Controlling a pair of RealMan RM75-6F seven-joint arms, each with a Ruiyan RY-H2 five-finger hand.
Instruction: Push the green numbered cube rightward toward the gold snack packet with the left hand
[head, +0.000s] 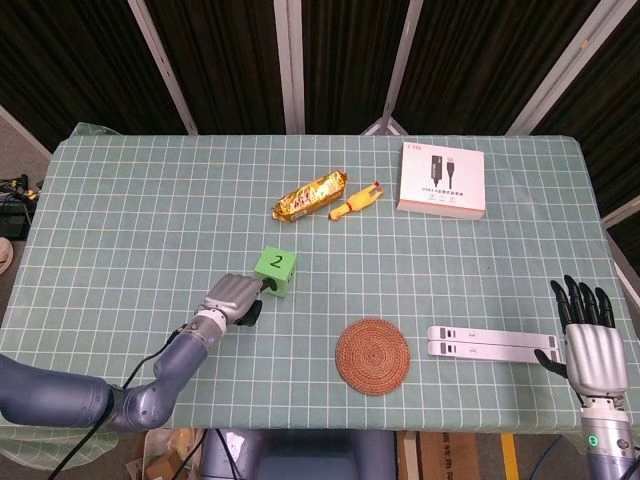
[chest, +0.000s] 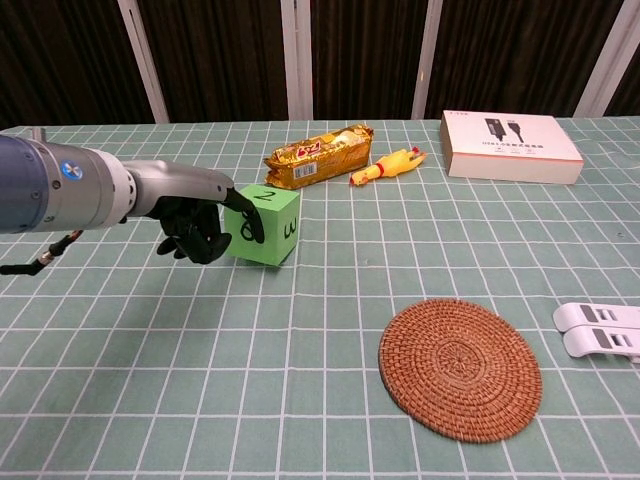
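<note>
The green numbered cube (head: 275, 270) (chest: 268, 226) sits left of the table's middle, turned so one corner faces the chest view. My left hand (head: 233, 297) (chest: 195, 220) presses against its left side with an extended finger, the other fingers curled in. The gold snack packet (head: 311, 195) (chest: 318, 155) lies further back and to the right of the cube, apart from it. My right hand (head: 585, 333) hovers at the table's near right corner, fingers apart, holding nothing.
A yellow rubber chicken (head: 357, 200) (chest: 388, 164) lies beside the packet. A white box (head: 442, 178) (chest: 508, 145) sits at the back right. A round woven coaster (head: 372, 355) (chest: 460, 368) and a white folded stand (head: 494, 342) (chest: 599, 329) occupy the near right.
</note>
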